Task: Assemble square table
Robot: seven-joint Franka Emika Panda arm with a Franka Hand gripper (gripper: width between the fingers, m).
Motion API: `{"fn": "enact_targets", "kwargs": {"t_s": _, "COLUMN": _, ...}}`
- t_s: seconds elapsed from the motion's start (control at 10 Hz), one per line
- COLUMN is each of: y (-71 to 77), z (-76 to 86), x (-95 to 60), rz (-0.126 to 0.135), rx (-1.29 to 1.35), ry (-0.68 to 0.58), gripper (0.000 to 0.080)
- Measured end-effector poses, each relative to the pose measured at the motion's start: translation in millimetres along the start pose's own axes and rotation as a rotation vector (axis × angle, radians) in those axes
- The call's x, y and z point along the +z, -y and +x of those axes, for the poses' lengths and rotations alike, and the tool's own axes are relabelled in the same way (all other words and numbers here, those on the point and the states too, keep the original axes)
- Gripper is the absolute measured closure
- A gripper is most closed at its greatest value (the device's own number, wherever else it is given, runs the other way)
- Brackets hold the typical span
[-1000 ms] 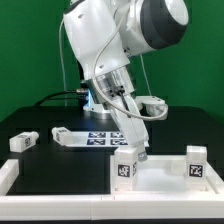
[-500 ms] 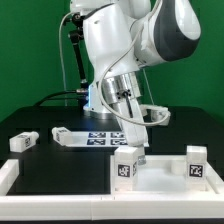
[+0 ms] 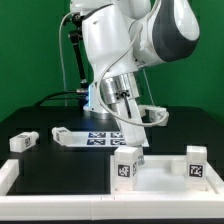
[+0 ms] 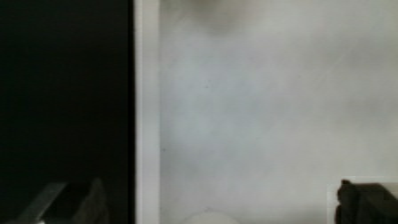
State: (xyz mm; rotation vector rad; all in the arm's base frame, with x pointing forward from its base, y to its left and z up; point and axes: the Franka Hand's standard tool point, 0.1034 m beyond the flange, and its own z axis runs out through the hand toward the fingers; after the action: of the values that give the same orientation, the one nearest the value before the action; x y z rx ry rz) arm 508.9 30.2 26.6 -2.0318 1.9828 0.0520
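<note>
In the exterior view you see the claw (image 3: pixel 134 147) low over the top (image 3: pixel 160 186), just behind one upright leg (image 3: pixel 125 166). A second leg (image 3: pixel 196 164) stands to that view's right of the claw, and a third leg (image 3: pixel 22 141) lies well off to its left. In the wrist view your claw (image 4: pixel 217 200) is spread wide with nothing between its fingers (image 4: pixel 366 196), and the top (image 4: pixel 267 100) is directly beneath it.

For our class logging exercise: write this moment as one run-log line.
jaws: open, empty | over: square table top, beside upright leg | loose leg: exterior view's left, untouched
</note>
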Motion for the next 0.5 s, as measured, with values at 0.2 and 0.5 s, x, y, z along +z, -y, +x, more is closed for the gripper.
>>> {"fn": "enact_targets", "kwargs": {"t_s": 0.2, "y": -2.3, "z": 0.0, "x": 0.2, "rz": -0.007, "rx": -0.009, "ry": 0.011, "gripper": 0.0151}}
{"fn": "enact_targets", "kwargs": {"t_s": 0.5, "y": -19.3, "z": -7.9, "x": 11.7, "rz": -0.093, "rx": 0.016, "ry": 0.141, "gripper": 0.0151}}
